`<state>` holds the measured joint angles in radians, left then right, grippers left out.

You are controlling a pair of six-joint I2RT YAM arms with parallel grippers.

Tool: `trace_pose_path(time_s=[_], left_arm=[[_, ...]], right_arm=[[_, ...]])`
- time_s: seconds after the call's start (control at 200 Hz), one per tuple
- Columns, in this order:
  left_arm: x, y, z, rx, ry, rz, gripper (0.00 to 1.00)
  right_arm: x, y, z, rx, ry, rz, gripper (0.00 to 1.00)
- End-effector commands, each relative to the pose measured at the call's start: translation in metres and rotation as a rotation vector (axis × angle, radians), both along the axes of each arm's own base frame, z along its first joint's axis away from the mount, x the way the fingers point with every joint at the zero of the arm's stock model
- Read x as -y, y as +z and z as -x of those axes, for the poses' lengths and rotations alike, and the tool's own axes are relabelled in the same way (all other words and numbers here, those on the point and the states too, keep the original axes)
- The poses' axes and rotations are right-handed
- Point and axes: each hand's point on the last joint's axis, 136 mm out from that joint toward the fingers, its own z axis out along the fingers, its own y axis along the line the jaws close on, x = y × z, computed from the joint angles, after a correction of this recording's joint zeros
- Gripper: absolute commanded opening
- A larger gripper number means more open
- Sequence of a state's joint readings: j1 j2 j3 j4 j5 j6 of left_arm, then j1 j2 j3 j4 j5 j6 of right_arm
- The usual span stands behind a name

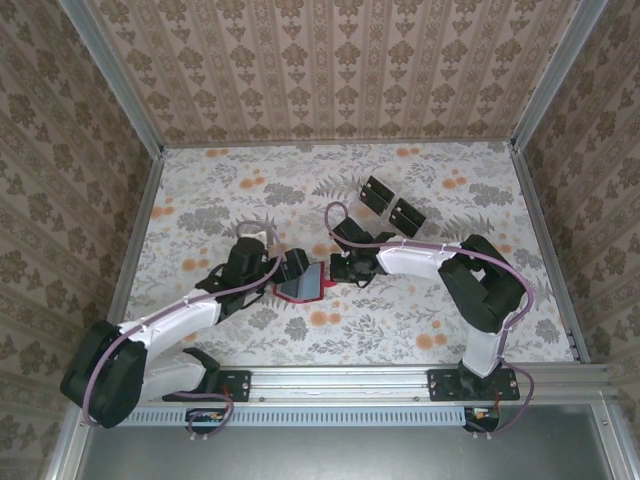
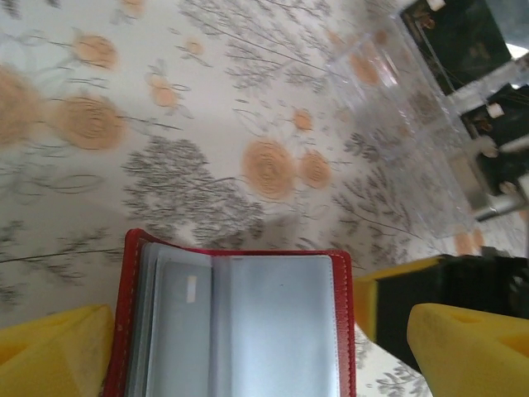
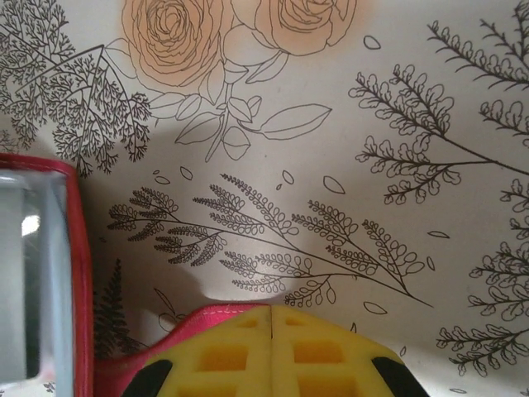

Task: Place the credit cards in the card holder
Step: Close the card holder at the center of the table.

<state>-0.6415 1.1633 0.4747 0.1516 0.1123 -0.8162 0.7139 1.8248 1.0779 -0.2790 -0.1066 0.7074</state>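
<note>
The card holder (image 1: 303, 284) is a red wallet lying open on the flowered table, its clear inner sleeves (image 2: 281, 331) facing up. My left gripper (image 1: 292, 268) is open, its yellow fingers (image 2: 50, 351) spread to either side of the wallet without gripping it. My right gripper (image 1: 350, 268) is at the wallet's right edge. Its yellow pads (image 3: 223, 356) are shut flush together, and a red edge of the wallet (image 3: 74, 273) runs in under the left pad. The black credit cards (image 1: 380, 195) stand in a clear divided tray (image 2: 397, 99), beyond both grippers.
More black cards (image 1: 405, 213) sit in the tray's right half. Patterned walls with metal posts (image 1: 135, 235) enclose the table on three sides. A metal rail (image 1: 340, 380) carrying the arm bases runs along the near edge.
</note>
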Motion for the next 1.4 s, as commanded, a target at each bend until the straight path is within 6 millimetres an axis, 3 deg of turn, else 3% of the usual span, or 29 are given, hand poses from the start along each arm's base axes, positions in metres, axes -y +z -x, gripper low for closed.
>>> trace_pose_path(time_s=[0.0,0.2,0.29,0.59,0.795,0.94,1.09,1.25,1.315,1.395], left_arm=[[0.025,0.03,-0.008,0.06,-0.014,0.077,1.0],[0.046,0.049,-0.004,0.111,-0.038,0.093,1.0],[0.056,0.049,-0.001,0.111,-0.057,0.092,1.0],[0.087,0.009,0.004,0.055,-0.098,0.042,1.0],[0.101,-0.004,-0.004,0.045,-0.103,0.024,1.0],[0.119,0.009,-0.016,0.073,-0.126,0.051,1.0],[0.133,0.042,-0.033,0.13,-0.148,0.095,1.0],[0.11,0.081,-0.046,0.183,-0.119,0.108,1.0],[0.088,0.087,-0.044,0.17,-0.085,0.058,1.0],[0.048,0.078,-0.036,0.129,-0.007,-0.05,1.0]], right_arm=[[-0.001,0.005,-0.003,0.007,-0.006,-0.031,0.0],[0.006,0.013,-0.006,0.023,-0.022,-0.044,0.0],[0.013,0.015,-0.007,0.028,-0.037,-0.052,0.0],[0.018,0.018,-0.01,0.028,-0.057,-0.092,0.0],[0.019,0.017,-0.007,0.028,-0.054,-0.099,0.0],[0.018,0.015,-0.005,0.021,-0.06,-0.113,0.0],[0.019,0.015,-0.003,0.022,-0.064,-0.118,0.0],[0.021,0.015,-0.001,0.018,-0.062,-0.117,0.0],[0.021,0.015,-0.001,0.02,-0.062,-0.116,0.0],[0.021,0.014,-0.001,0.02,-0.06,-0.115,0.0]])
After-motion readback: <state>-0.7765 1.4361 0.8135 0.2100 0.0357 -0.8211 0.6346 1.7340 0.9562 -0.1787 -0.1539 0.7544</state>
